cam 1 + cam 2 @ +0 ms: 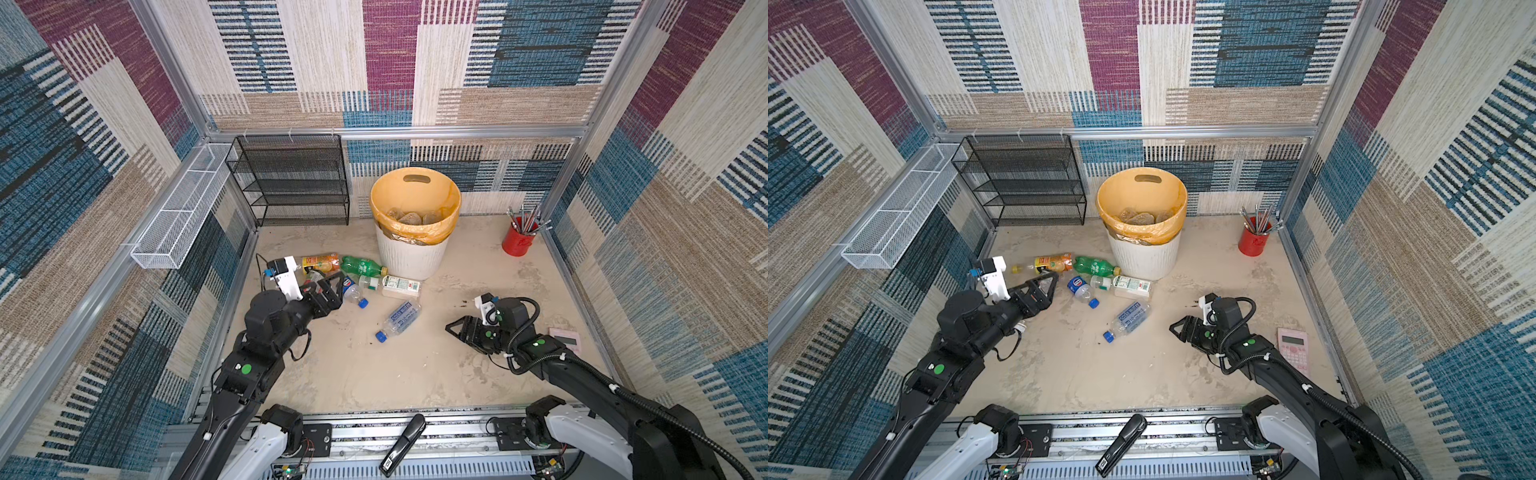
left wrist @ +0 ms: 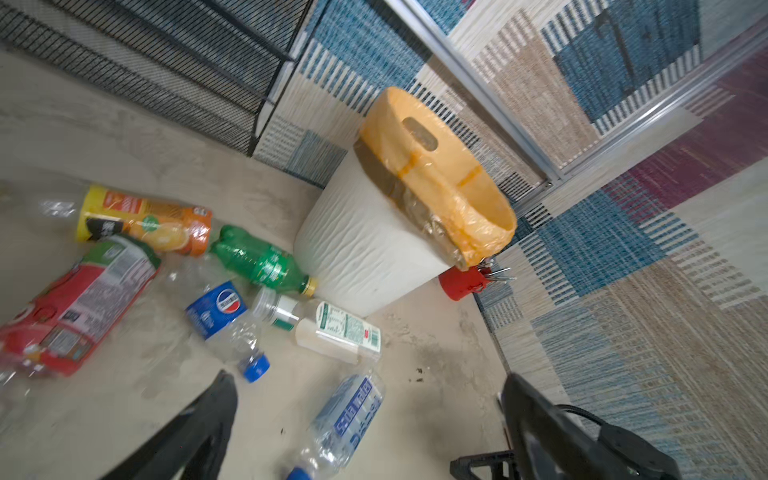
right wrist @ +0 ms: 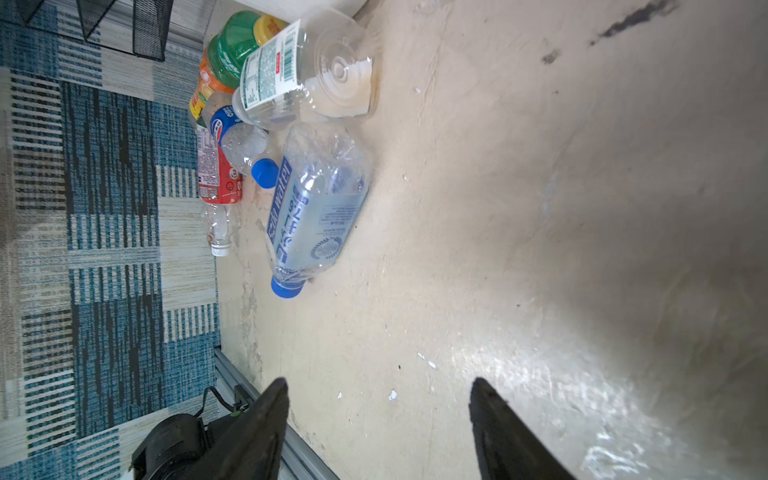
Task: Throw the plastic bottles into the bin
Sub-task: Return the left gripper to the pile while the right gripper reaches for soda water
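The plastic bottles point(image 1: 363, 266) lie before the bin point(image 1: 411, 257), toward its left.

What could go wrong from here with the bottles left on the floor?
1. The left gripper is open at a tight cluster; closing could pinch the Pepsi bottle and shove the red-label bottle aside.
2. The water bottle is crumpled, so the open right gripper may squeeze it and lose grip.
3. The green bottle lies close to the bin; reaching for it might bump the bin.

walls point(image 1: 390, 50): patchwork woven fabric | floor point(image 1: 374, 374): stained beige | rack point(image 1: 291, 183): black mesh
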Robot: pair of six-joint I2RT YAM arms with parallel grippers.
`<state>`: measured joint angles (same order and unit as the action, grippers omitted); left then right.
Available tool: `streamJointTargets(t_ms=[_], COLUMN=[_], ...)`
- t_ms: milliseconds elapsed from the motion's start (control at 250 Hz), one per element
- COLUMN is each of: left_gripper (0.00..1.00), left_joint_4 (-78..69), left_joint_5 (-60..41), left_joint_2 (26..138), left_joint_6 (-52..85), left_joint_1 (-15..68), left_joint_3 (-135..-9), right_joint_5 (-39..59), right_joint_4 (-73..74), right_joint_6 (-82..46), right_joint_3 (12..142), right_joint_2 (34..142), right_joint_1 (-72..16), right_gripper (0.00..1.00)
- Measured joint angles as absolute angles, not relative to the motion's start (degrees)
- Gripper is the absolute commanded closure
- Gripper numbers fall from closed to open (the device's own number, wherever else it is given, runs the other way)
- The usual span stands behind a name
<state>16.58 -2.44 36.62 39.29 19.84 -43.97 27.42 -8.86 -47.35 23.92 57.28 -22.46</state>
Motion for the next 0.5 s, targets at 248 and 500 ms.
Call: streamJointTargets(t_ms=[248,500], left_gripper=[0.0,0.0], left_joint_4=[27.18,32.73], left_joint_5=[1.19,1.1], left_joint_2=[33.01,33.3], left_joint_6=[42.28,43.33], left_joint_1=[19.84,19.75], left_joint_3=[-42.35,-42.02], right_joint_5=[25.58,16.99], right_joint_4=[-6.94,-7.25], right_joint_6=[-56.36,-63.94], right_joint_3=[27.11,37.41], right_joint_2=[59.99,71.99], right_joint_1=[-26.68,-37.23], right_gripper=[0.29,0.26])
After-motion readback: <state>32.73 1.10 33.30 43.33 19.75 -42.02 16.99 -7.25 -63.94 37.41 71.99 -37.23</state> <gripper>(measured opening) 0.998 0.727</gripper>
